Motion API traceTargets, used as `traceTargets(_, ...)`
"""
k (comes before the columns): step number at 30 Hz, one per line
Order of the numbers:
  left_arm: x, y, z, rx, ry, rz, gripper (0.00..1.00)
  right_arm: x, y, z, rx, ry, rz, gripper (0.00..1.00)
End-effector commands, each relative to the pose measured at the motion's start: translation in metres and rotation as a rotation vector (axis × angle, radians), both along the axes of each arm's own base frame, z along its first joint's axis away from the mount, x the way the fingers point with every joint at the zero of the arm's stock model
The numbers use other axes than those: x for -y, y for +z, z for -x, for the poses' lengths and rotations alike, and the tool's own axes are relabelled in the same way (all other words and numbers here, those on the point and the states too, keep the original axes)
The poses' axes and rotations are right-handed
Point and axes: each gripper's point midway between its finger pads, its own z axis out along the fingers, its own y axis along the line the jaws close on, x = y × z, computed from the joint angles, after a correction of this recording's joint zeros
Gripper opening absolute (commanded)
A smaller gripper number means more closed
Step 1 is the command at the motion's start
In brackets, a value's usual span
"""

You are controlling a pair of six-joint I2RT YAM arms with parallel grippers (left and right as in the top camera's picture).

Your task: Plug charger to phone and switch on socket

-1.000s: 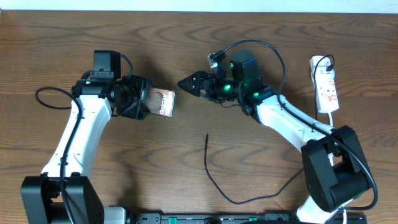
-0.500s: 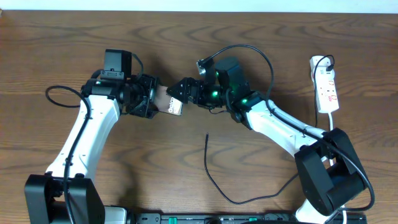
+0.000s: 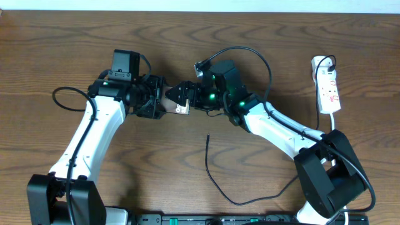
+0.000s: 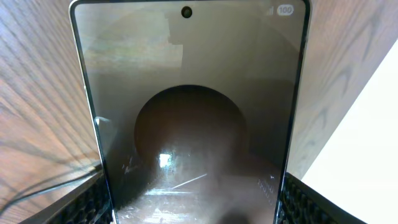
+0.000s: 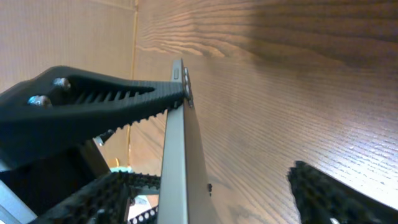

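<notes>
My left gripper is shut on the phone and holds it off the table, free end pointing right. In the left wrist view the glossy phone fills the frame, with the fingers pressed against both long edges. My right gripper stands open around the phone's free end. In the right wrist view the phone is edge-on between the jaws, near the left one, with a wide gap to the right finger. The charger lies loose on the table below, held by neither gripper. The socket lies at far right.
The charger's plug tip points up the table just below the two grippers, and its cable curls toward the front edge near the right arm's base. A black plug sits at the socket's far end and a white cord at its near end.
The left arm has carried the phone to the right. The right gripper has moved left over the phone's free end, and its jaws have narrowed slightly.
</notes>
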Motion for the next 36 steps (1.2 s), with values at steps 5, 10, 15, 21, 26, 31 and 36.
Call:
traceTargets(5, 0.011, 0.018, -0.005, 0.041, 0.018, 0.055, 0.08, -0.007, 0.0, 0.0, 0.017, -0.011, 0.02, 0.71)
traceTargets(10, 0.016, 0.021, -0.006, 0.048, 0.006, 0.077, 0.07, -0.004, -0.005, -0.001, 0.01, -0.033, 0.046, 0.62)
traceTargets(15, 0.017, 0.021, -0.005, 0.048, 0.003, 0.077, 0.07, -0.005, -0.006, 0.0, 0.011, -0.032, 0.047, 0.55)
traceTargets(21, 0.02, 0.02, -0.004, 0.047, -0.004, 0.077, 0.07, -0.005, -0.006, 0.0, 0.012, -0.032, 0.047, 0.48)
traceTargets(26, 0.02, 0.02, -0.005, 0.048, -0.004, 0.076, 0.07, -0.005, -0.006, 0.0, 0.011, -0.032, 0.047, 0.46)
traceTargets(31, 0.019, 0.02, -0.005, 0.049, -0.003, 0.073, 0.08, -0.005, -0.006, 0.0, 0.011, -0.032, 0.047, 0.45)
traceTargets(36, 0.019, 0.02, -0.005, 0.049, -0.002, 0.073, 0.07, -0.005, -0.006, 0.0, 0.007, -0.033, 0.046, 0.45)
